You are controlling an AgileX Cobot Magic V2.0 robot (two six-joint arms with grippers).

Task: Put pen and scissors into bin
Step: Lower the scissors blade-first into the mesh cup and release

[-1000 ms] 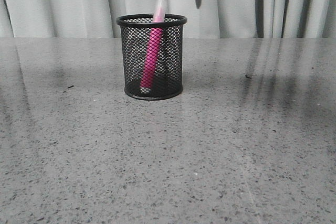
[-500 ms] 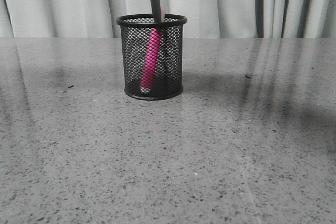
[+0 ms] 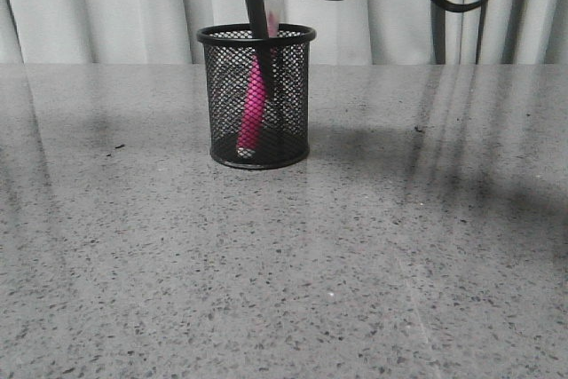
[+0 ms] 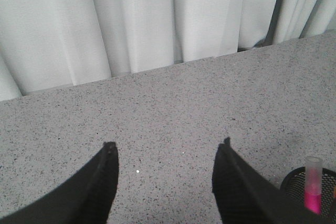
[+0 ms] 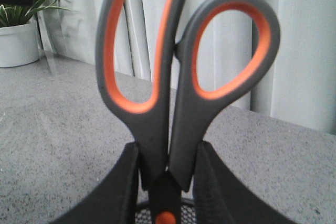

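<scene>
Scissors [image 5: 173, 98] sit clenched in my right claw [image 5: 165, 182], blades dipping into the bin [image 3: 256, 99] beside the pen [image 3: 254, 104]. I'd lower straight, then let go. Left claw [image 4: 165, 174] hangs released.

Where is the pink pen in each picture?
Front view: the pen leans inside the bin, left of centre, behind the scissors.
Left wrist view: its pale cap and pink top poke out of the bin at the picture's edge.
Right wrist view: not in it; the scissors, held in the right claw, fill the picture.
Shared landmark: the bin's black mesh rim, seen in all three.
</scene>
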